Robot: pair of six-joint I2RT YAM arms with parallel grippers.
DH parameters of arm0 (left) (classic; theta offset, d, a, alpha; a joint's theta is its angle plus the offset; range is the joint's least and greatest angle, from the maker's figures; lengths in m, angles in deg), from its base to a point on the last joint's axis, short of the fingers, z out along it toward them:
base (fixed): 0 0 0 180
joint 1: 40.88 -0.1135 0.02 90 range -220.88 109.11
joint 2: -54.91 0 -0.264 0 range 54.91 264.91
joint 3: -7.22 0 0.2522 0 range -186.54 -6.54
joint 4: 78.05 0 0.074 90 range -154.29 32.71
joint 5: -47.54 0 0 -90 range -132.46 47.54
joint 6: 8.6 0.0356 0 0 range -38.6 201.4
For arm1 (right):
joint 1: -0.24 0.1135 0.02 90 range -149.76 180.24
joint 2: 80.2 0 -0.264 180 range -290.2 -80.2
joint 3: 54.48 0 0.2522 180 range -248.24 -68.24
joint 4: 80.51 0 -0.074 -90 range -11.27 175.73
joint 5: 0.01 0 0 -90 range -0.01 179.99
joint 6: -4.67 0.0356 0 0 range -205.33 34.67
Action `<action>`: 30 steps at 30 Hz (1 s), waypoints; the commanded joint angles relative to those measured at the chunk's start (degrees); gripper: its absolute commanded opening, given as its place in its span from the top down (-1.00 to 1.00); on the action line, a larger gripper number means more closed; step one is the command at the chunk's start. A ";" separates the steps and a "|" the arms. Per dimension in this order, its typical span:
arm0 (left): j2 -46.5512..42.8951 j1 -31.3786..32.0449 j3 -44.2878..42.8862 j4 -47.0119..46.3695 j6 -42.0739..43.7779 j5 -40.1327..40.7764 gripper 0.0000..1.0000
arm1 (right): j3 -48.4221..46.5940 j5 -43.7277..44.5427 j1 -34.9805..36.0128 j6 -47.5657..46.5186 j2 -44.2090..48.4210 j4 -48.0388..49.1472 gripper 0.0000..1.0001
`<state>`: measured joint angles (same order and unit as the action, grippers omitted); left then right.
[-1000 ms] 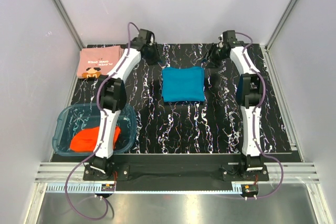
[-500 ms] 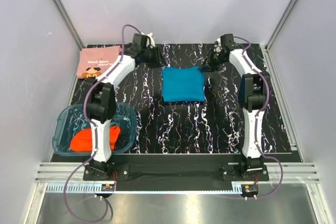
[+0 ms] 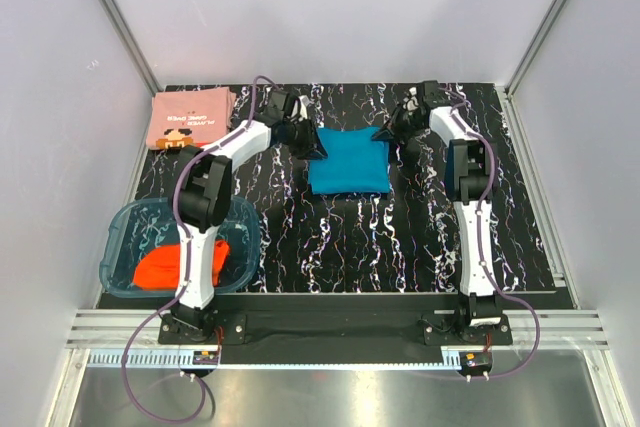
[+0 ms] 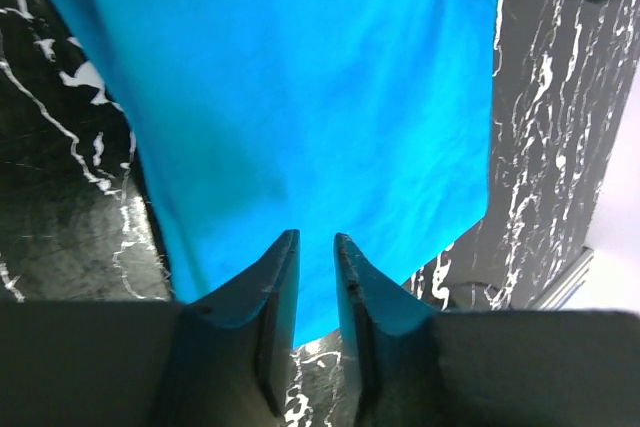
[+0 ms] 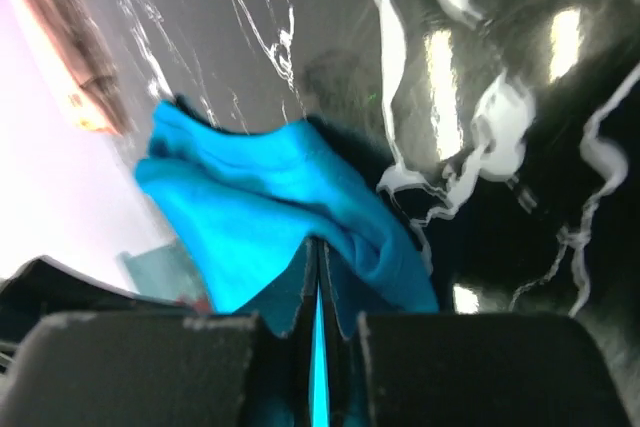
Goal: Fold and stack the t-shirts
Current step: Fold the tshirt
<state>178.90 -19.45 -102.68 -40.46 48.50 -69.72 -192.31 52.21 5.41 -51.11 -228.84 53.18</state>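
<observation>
A teal-blue t-shirt (image 3: 348,162) lies folded into a square on the middle of the black marbled table (image 3: 330,237). My left gripper (image 3: 312,144) is over its left edge. In the left wrist view its jaws (image 4: 315,239) stand a narrow gap apart over the cloth's edge (image 4: 300,97), pinching nothing. At the far right corner, my right gripper (image 3: 383,134) is shut on the teal cloth (image 5: 260,187); a thin strip of it shows between the jaws (image 5: 318,247). The salmon-pink printed t-shirt (image 3: 190,117) lies folded at the far left. The orange-red t-shirt (image 3: 165,265) lies crumpled in the tub.
A clear blue-tinted plastic tub (image 3: 125,219) stands at the near left, beside the left arm's base. Metal frame posts and pale walls close in the table at the back and both sides.
Both grippers have come inward and down from the table's far edge, the left to over the teal shirt's left edge, the right onto its far right corner. The right jaws have closed on the cloth.
</observation>
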 commanded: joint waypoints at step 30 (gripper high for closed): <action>25.69 -5.87 -27.17 -18.91 -12.62 -5.52 0.48 | 13.95 -10.64 13.64 -0.92 18.83 -2.25 0.49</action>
<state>203.40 -24.50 -126.70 -55.43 37.37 -74.66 -178.74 45.22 16.27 -53.26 -209.67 49.70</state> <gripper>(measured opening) 0.263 0.269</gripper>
